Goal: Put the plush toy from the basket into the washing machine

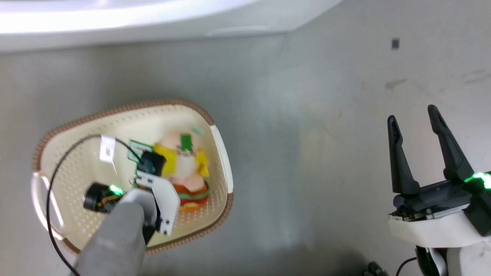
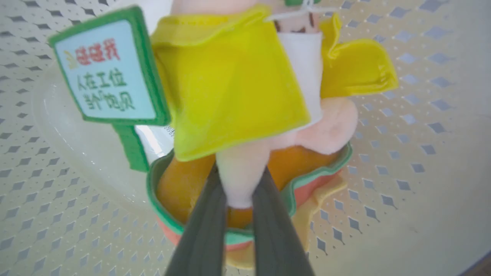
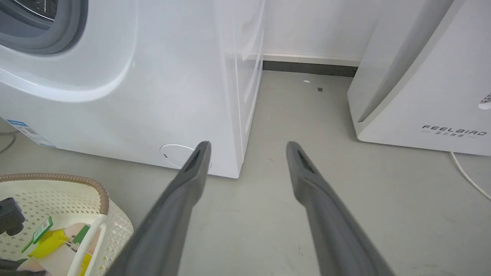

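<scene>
The plush toy [image 1: 184, 165] lies inside the cream basket [image 1: 126, 107] at the lower left of the head view. My left arm [image 1: 122, 226] reaches down into the basket over the toy. In the left wrist view my left gripper [image 2: 241, 180] is shut on a pale peach limb of the plush toy [image 2: 230, 88], just above its burger-like base. The basket's perforated floor [image 2: 402, 161] lies behind the toy. My right gripper [image 1: 412, 114] stands open and empty over the grey floor at the right. The washing machine [image 1: 115, 23] runs along the top edge.
In the right wrist view the washing machine [image 3: 134, 96] shows its grey gasket [image 3: 42, 42] at the top left. The white FEELBIRD appliance [image 3: 422, 76] stands to the right with a white cable [image 3: 468, 172]. Grey floor separates them.
</scene>
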